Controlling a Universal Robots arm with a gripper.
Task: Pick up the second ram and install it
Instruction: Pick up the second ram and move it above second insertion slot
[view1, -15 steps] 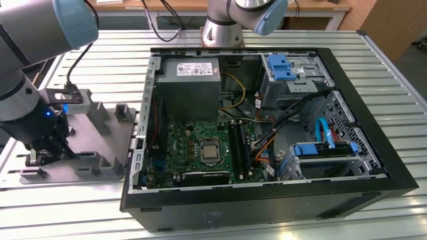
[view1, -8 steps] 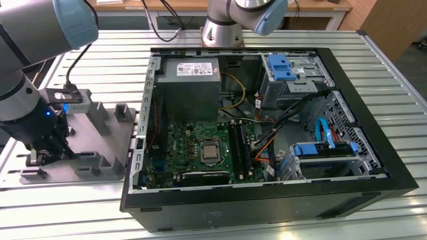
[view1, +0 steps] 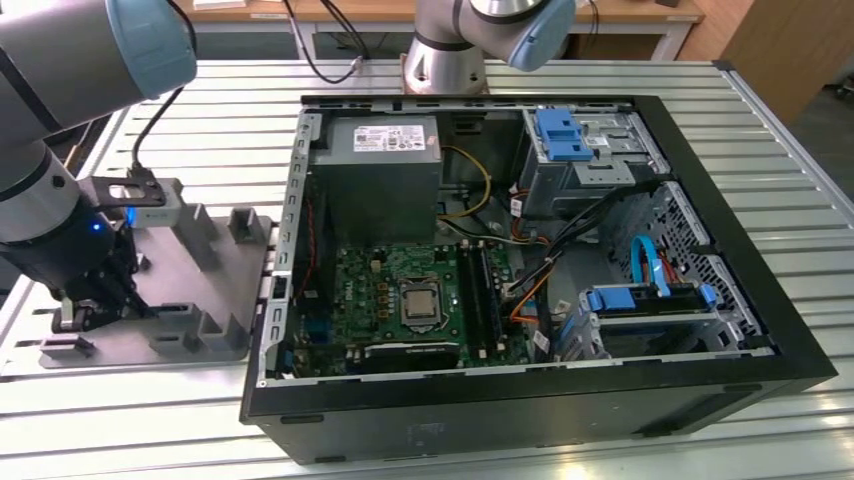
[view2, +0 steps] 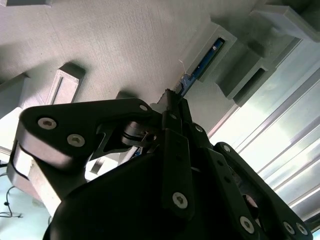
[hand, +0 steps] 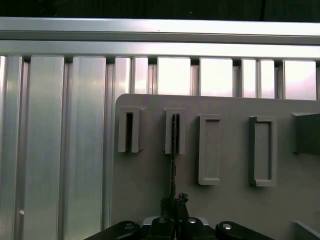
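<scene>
The second ram (hand: 173, 160) is a thin dark stick seen edge-on, standing in a slotted holder (hand: 175, 131) on the grey fixture plate (hand: 225, 210). In the second wrist view the ram (view2: 202, 63) shows blue-green, with its far end in the holder's groove. My gripper (hand: 174, 202) is shut on the near end of the stick, its black fingers (view2: 176, 107) pressed together around it. In the exterior view the gripper (view1: 88, 314) is low over the fixture plate (view1: 214, 290), at the exterior view's left of the open computer case (view1: 747, 380).
The motherboard (view1: 387, 300) lies inside the case with long black memory slots (view1: 481, 300) beside the processor socket. Cables, a power supply (view1: 380, 170) and blue drive bays (view1: 574, 135) crowd the case. Other empty holders (hand: 262, 150) stand on the fixture. A second arm's base (view1: 447, 60) stands behind the case.
</scene>
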